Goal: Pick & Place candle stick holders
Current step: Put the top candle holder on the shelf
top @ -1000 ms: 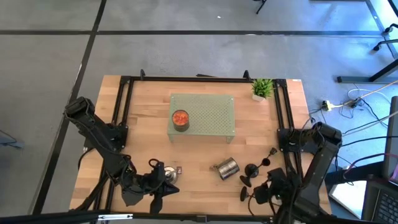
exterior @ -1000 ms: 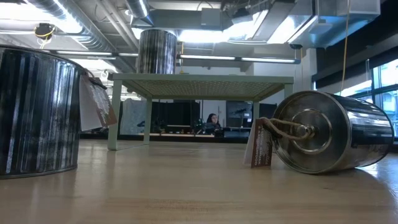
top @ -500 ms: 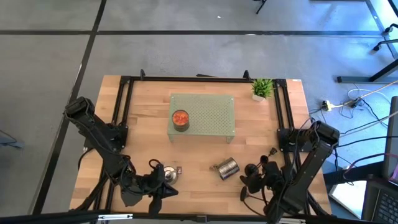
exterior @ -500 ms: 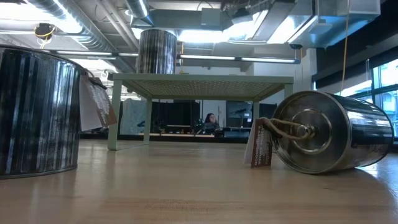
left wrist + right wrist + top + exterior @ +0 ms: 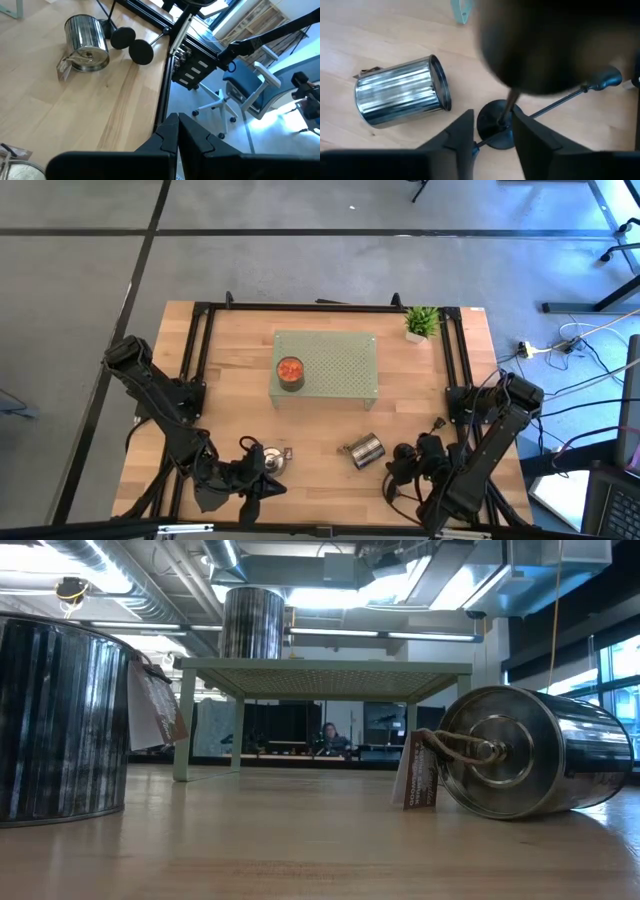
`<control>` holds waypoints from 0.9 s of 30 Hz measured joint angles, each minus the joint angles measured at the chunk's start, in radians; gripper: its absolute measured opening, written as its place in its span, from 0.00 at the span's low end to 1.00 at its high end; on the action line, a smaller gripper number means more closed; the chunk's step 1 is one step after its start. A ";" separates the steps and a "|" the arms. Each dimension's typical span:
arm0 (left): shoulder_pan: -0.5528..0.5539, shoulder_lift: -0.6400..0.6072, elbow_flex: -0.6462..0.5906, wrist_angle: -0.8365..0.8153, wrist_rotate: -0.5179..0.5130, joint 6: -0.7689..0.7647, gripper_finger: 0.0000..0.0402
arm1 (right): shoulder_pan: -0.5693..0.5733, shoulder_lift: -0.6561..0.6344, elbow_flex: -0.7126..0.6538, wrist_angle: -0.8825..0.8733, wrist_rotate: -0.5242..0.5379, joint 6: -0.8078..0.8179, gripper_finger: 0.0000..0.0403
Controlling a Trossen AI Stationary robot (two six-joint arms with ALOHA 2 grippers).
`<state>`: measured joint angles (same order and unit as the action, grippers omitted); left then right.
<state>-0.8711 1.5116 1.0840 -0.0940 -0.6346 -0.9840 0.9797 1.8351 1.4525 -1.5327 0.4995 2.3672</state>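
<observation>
One black candle stick holder stands upright and the others lie on their sides near the table's right near corner. In the right wrist view, one round base [image 5: 494,131] rests on the wood, and its stem rises toward the camera. This holder's top [image 5: 545,45] shows blurred close to the camera, and its stem [image 5: 507,107] runs down between my fingers. My right gripper [image 5: 495,137] is open above them, one finger on either side of the base. My left gripper [image 5: 176,131] is shut and empty at the near left, beside an upright silver can [image 5: 267,462].
A silver can [image 5: 365,450] lies on its side just left of the holders; it also shows in the right wrist view [image 5: 400,97]. A green perforated riser [image 5: 340,350] at mid-table carries an orange-topped can [image 5: 290,372]. A small plant [image 5: 422,322] stands at the far right corner. Black frame rails [image 5: 455,370] edge the table.
My right gripper has gone toward the table's far edge, from the near right corner to over the candle stick holders. My left arm has kept still.
</observation>
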 joint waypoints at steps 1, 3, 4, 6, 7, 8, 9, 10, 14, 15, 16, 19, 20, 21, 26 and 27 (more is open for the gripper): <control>0.000 0.000 0.000 -0.002 0.000 0.000 0.00 | -0.003 0.000 0.000 0.000 0.000 -0.001 0.28; 0.000 0.000 0.000 -0.007 0.000 0.000 0.00 | -0.006 0.000 0.000 0.007 0.000 -0.012 0.21; 0.000 0.000 0.000 -0.007 0.000 0.000 0.00 | -0.009 0.000 0.000 0.008 0.000 -0.018 0.17; 0.000 0.000 0.000 -0.007 0.000 0.003 0.00 | -0.013 0.000 0.000 0.011 0.002 -0.022 0.09; 0.000 0.000 0.000 -0.007 0.000 0.003 0.00 | -0.015 0.000 0.000 0.011 0.004 -0.023 0.06; 0.001 0.000 0.000 -0.008 0.000 0.003 0.00 | -0.018 0.000 0.000 0.013 0.009 -0.026 0.03; 0.002 0.000 0.000 -0.008 0.000 0.004 0.00 | -0.020 0.000 0.000 0.015 0.016 -0.027 0.02; 0.002 0.000 0.000 -0.008 0.000 0.009 0.00 | -0.023 0.000 0.000 0.014 0.022 -0.027 0.01; 0.002 0.000 0.000 -0.008 -0.007 0.011 0.00 | -0.033 0.000 0.000 0.016 0.025 -0.039 0.01; 0.002 0.000 0.000 -0.009 -0.007 0.011 0.00 | -0.034 0.000 0.002 0.015 0.027 -0.044 0.01; 0.002 0.000 0.000 -0.010 -0.007 0.011 0.00 | -0.034 0.000 0.006 0.014 0.031 -0.045 0.01; 0.002 0.000 0.000 -0.011 -0.009 0.011 0.00 | -0.035 -0.001 0.029 -0.013 0.065 -0.045 0.01; 0.002 0.000 0.000 -0.011 -0.013 0.011 0.00 | -0.036 -0.001 0.038 -0.023 0.078 -0.045 0.00; 0.002 0.000 0.000 -0.011 -0.017 0.011 0.00 | -0.038 -0.001 0.049 -0.035 0.086 -0.045 0.00; 0.002 0.000 0.000 -0.012 -0.023 0.014 0.00 | -0.050 -0.002 0.084 -0.035 0.109 -0.099 0.00; 0.002 0.000 0.000 -0.011 -0.023 0.015 0.00 | -0.051 -0.004 0.087 -0.030 0.107 -0.115 0.00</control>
<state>-0.8688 1.5112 1.0840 -0.1055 -0.6575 -0.9691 0.9289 1.8311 1.5399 -1.5626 0.6062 2.2527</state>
